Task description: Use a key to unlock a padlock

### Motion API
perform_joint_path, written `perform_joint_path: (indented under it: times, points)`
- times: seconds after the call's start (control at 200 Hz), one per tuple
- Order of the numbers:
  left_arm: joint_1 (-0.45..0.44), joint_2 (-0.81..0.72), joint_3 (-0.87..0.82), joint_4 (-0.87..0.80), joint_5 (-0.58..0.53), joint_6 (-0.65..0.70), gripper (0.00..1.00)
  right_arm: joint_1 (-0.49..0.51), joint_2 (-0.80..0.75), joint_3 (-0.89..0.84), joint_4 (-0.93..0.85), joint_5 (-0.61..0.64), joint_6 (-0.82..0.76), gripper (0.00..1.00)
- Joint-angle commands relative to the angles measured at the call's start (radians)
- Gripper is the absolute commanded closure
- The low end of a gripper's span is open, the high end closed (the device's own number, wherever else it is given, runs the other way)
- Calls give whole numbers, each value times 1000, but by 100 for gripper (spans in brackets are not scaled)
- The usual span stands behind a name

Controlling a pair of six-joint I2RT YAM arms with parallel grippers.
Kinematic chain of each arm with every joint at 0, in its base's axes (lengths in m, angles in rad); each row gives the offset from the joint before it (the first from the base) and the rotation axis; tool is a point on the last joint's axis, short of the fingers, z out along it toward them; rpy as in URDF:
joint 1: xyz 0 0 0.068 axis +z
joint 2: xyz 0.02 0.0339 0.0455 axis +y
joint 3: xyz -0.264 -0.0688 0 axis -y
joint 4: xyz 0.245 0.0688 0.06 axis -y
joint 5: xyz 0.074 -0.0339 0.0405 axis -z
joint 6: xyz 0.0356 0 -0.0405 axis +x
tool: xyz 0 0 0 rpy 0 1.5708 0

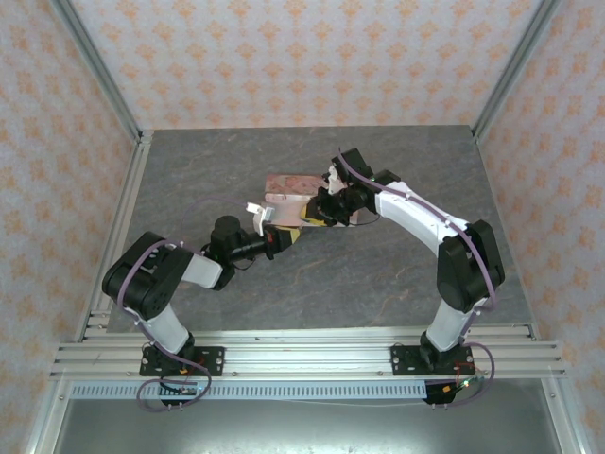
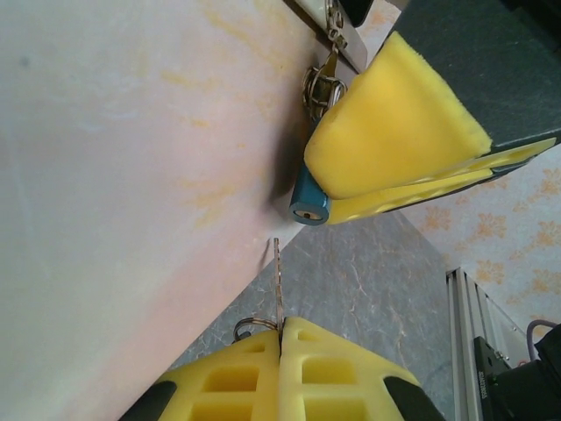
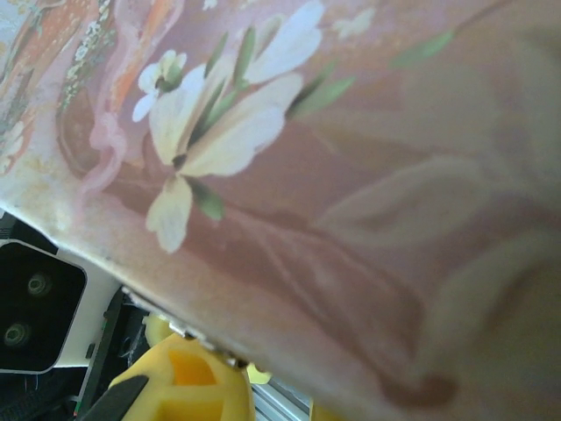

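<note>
The move turns on how the key's blade lines up with the keyhole. The left end effector (image 2: 280, 340) is clenched on the key (image 2: 277, 281), gripping it by the bow, with its small ring (image 2: 248, 327) poking out beside the pads. The thin blade juts straight out from the fingertips, so its long axis follows the line of the fingers.

The padlock (image 2: 307, 198) lies just ahead of that tip. It hangs at the near wall of the pink tin (image 2: 123, 175), which stands around the middle of the bench (image 2: 351, 272), a little toward the far edge. The padlock's shackle (image 2: 321, 84) is threaded through the tin's metal hasp (image 2: 338, 33). The right end effector (image 2: 405, 175) is closed on the teal body, its yellow pads gripping both sides and leaving the bottom face bare.

That bottom face, with its keyhole, is turned toward the left end effector. The blade tip stops just short of it and sits slightly to the tin-wall side of the hole, close to it but not touching. The padlock's body also looks tilted a little off the blade's line.

My reading is that the left arm, the nearer one, needs a small sideways shift away from the tin wall and perhaps a slight re-aim. It can then push along the blade's axis into the keyhole while the right arm steadies the body. The likely risk is the thin blade catching on the rim of the hole and bending or slipping in the pads
</note>
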Motion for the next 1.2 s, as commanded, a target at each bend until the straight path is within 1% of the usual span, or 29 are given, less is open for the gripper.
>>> perform_joint_path:
  times: [0.0,0.545,1.196]
  points:
    - [9,-46,1,-5,14,33,100,-3,-4,42,16,-47,-18,100]
    - [8,-90,13,-72,25,68,100,-3,4,55,7,-69,-9,100]
    - [8,-96,6,-46,23,61,100,-3,17,54,-13,-98,-25,100]
